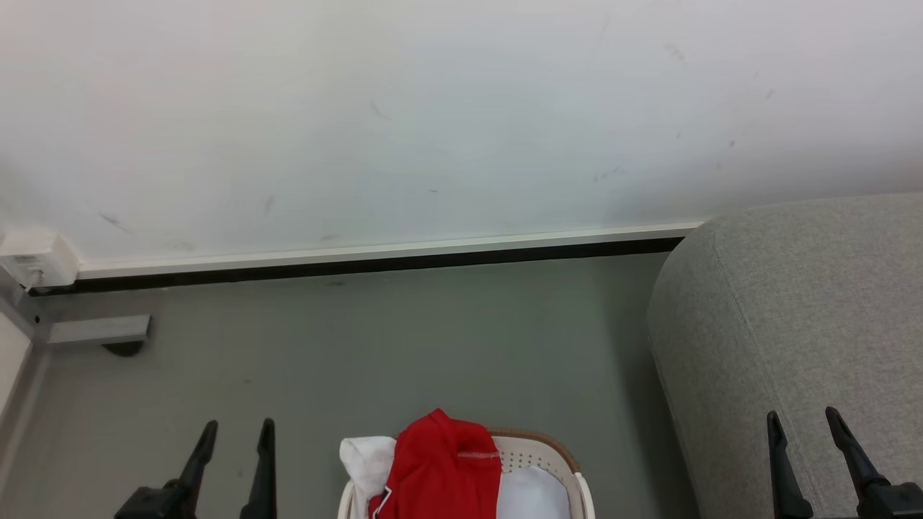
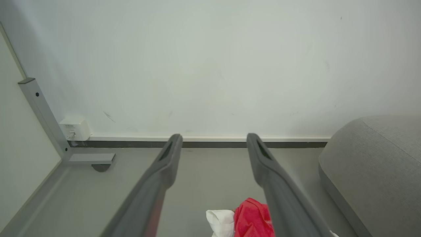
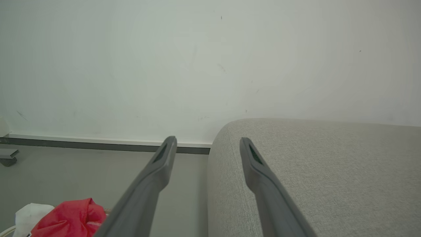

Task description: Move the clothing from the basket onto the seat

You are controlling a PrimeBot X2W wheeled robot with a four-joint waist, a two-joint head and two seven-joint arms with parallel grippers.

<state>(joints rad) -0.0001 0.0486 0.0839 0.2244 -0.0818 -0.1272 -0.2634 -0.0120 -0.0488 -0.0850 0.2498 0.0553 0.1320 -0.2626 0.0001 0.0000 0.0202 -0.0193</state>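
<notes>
The red clothing (image 1: 440, 468) lies heaped in the basket (image 1: 541, 441), which stands on the floor (image 1: 360, 346) just beside the grey seat (image 1: 807, 310). The left fingers (image 1: 200, 450) hang left of the basket and the right fingers (image 1: 849, 443) over the seat. Both pairs are spread apart and grasp nothing.

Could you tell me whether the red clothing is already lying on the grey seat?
No, the red clothing sits heaped in the basket, which stands on the floor beside the seat.
</notes>
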